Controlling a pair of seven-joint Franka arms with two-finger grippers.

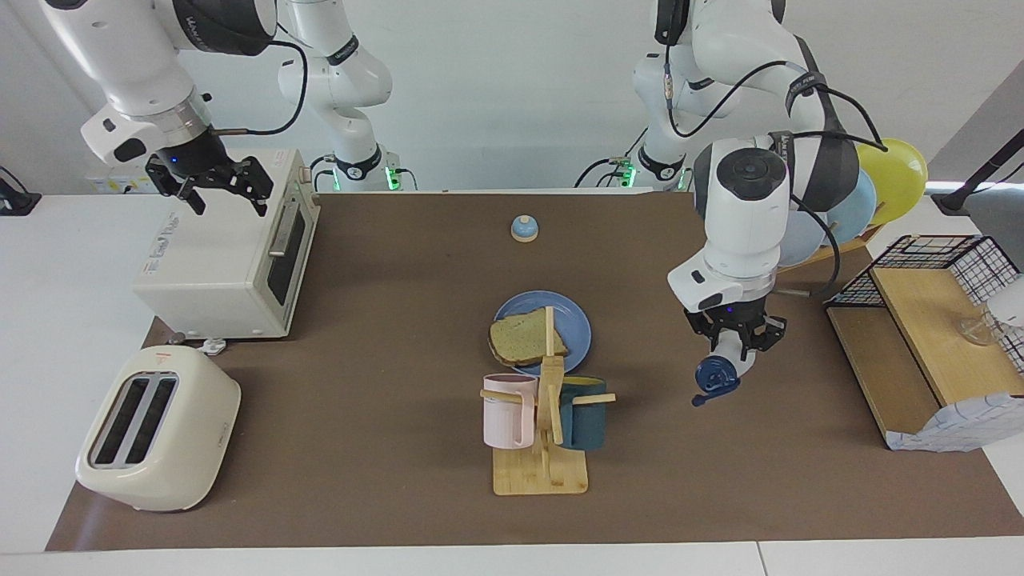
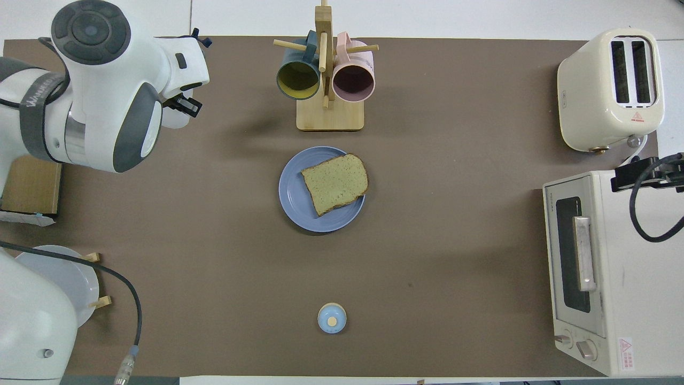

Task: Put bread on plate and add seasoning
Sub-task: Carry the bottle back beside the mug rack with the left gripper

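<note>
The bread (image 1: pixel 524 338) (image 2: pixel 335 183) lies flat on the blue plate (image 1: pixel 574 324) (image 2: pixel 293 199) in the middle of the brown mat. My left gripper (image 1: pixel 736 340) is shut on the seasoning (image 1: pixel 720 368), a white bottle with a navy cap. It hangs tilted, cap away from the robots, over bare mat between the plate and the wooden shelf, toward the left arm's end of the table. In the overhead view the left arm covers most of the bottle. My right gripper (image 1: pixel 230 200) (image 2: pixel 644 176) waits open and holding nothing above the toaster oven (image 1: pixel 232 256).
A mug tree (image 1: pixel 542 448) with a pink and a dark mug stands beside the plate, farther from the robots. A toaster (image 1: pixel 156 428), a small bell (image 1: pixel 524 229), an upright plate rack (image 1: pixel 832 204) and a wire-and-wood shelf (image 1: pixel 928 336) ring the mat.
</note>
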